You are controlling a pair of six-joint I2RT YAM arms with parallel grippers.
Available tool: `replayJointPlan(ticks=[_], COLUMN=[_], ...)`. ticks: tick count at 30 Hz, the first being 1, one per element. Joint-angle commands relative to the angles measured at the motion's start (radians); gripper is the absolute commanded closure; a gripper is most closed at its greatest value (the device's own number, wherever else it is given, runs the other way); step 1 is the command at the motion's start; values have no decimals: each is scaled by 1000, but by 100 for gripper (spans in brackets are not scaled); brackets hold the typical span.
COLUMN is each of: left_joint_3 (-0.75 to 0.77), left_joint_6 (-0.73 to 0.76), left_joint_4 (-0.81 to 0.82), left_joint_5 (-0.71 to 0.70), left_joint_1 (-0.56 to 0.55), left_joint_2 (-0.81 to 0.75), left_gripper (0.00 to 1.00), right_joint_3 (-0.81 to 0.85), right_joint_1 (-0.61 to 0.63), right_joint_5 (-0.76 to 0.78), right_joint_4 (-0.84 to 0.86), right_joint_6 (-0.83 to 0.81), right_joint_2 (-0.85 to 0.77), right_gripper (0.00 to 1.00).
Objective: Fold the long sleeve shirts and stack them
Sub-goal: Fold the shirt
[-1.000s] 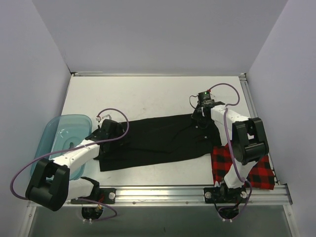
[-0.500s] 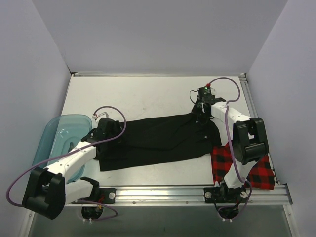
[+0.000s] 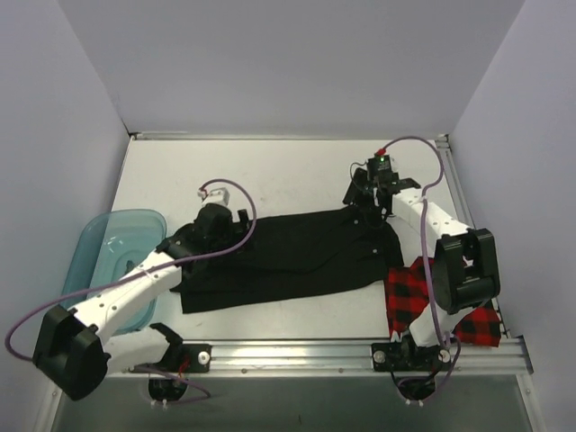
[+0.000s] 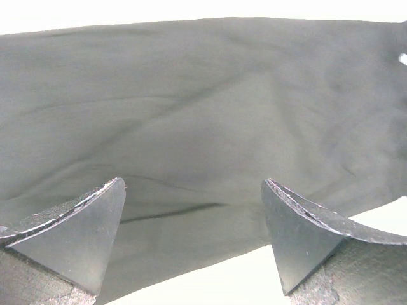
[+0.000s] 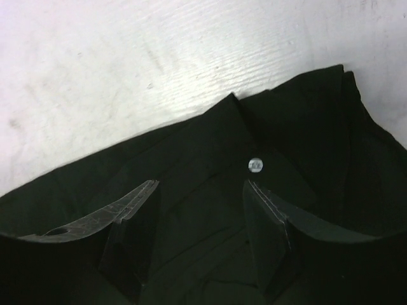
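Observation:
The black long sleeve shirt (image 3: 288, 256) lies folded in a wide band across the middle of the table. The red-and-black check shirt (image 3: 409, 292) sits crumpled at the front right, partly behind the right arm. My left gripper (image 3: 241, 221) hovers over the black shirt's left part; in the left wrist view its jaws (image 4: 194, 184) stand wide apart above the cloth (image 4: 203, 108), holding nothing. My right gripper (image 3: 369, 205) is over the shirt's far right corner. There its jaws (image 5: 200, 190) are apart above the dark cloth (image 5: 191, 159), beside a white button (image 5: 255, 164).
A translucent teal tub (image 3: 108, 252) stands at the left edge, under the left arm. A metal rail (image 3: 297, 351) runs along the front edge, another down the right side (image 3: 463, 198). Grey walls enclose the white table (image 3: 270, 171) on three sides.
My right gripper has opened and let go of the black shirt's corner, lifting a little toward the back. My left arm has swung right, over the shirt, still open.

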Motion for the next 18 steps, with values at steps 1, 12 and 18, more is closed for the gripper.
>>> replayJointPlan(ticks=[1, 12, 18], left_joint_3=[93, 71, -112], left_joint_6=[-16, -157, -235], left_joint_4=[13, 151, 214], left_joint_5=[-14, -82, -93], left_joint_1=[-91, -172, -115], left_joint_2=[40, 304, 308], left_gripper=[3, 7, 7], right_joint_3=[-33, -378, -507], right_joint_1=[20, 218, 287], right_joint_5=[-70, -381, -362], right_joint_4=[-18, 505, 607], right_joint_6=[8, 321, 379], right_joint_2=[-138, -140, -73], right_gripper=[46, 48, 49])
